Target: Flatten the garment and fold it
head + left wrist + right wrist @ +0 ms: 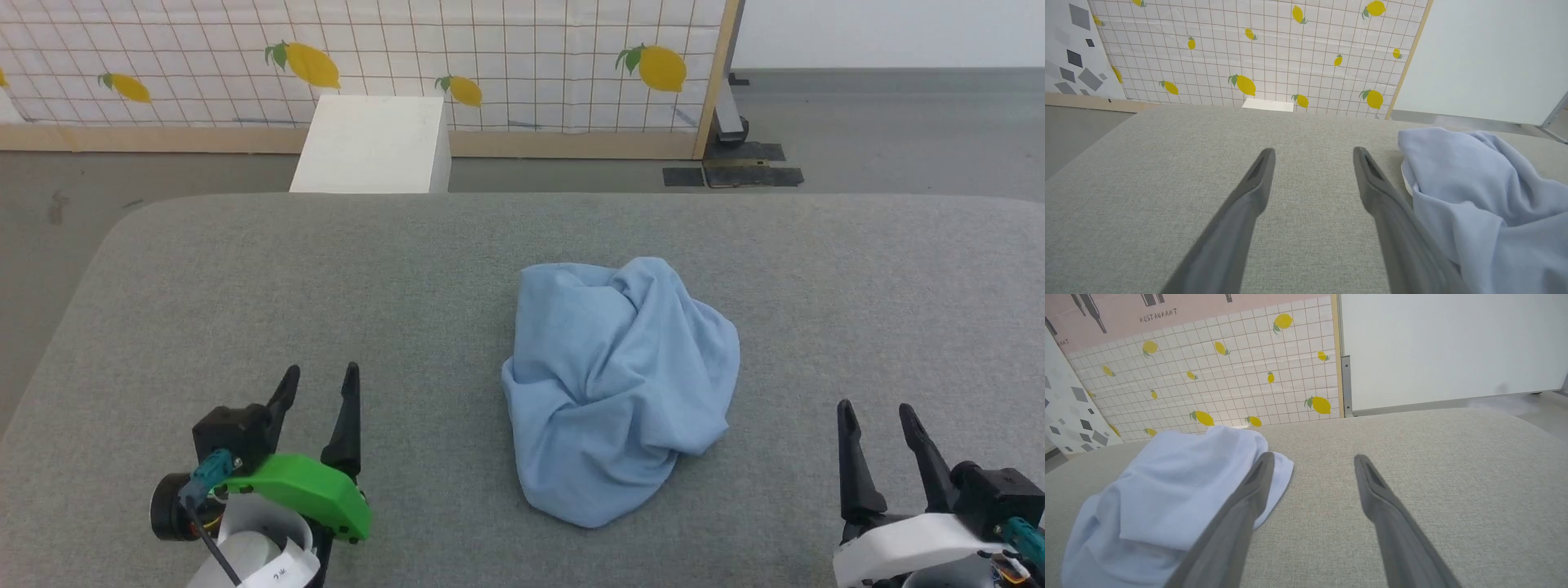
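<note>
Where our head looks down, the garment (pixel 620 384) lies bunched on the table (pixel 326 269) between left gripper (pixel 322 371) and right gripper (pixel 875 407), jaws wide and empty, a white box (pixel 371 147) beyond. Our left wrist sees it beside its right finger; our right wrist, behind its left finger.
</note>
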